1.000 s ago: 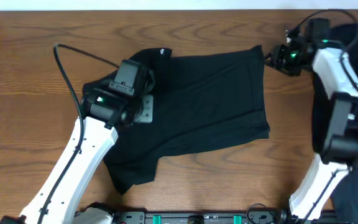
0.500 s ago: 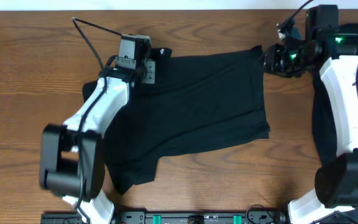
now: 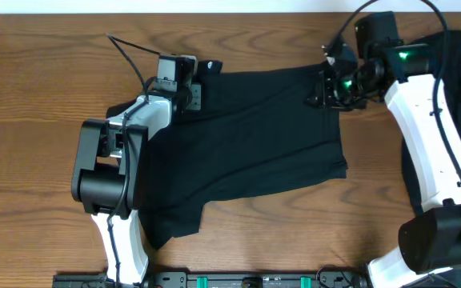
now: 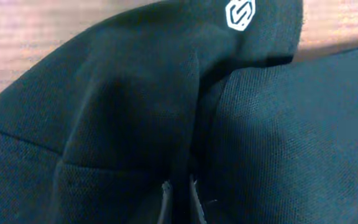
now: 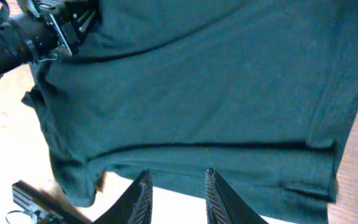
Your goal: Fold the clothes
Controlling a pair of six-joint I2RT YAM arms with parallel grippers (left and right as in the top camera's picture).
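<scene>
Clothes [image 3: 262,136] are spread across the middle of the brown wooden surface [image 3: 38,120], bunched at the far left corner. That bunch, near the white logo [image 4: 240,14], is clamped between the closed fingers of the left claw [image 4: 180,196], whose arm is doubled back on itself. The right claw [image 5: 176,190] is held mostly closed over the far right hem, its arm stretched in from the right.

Wooden table [image 3: 30,160]: brown, with the grain shown running lengthwise. Black rail [image 3: 246,281]: mounted along the near edge, fitted with green parts. Pale strip [image 3: 214,5]: seen along the far edge.
</scene>
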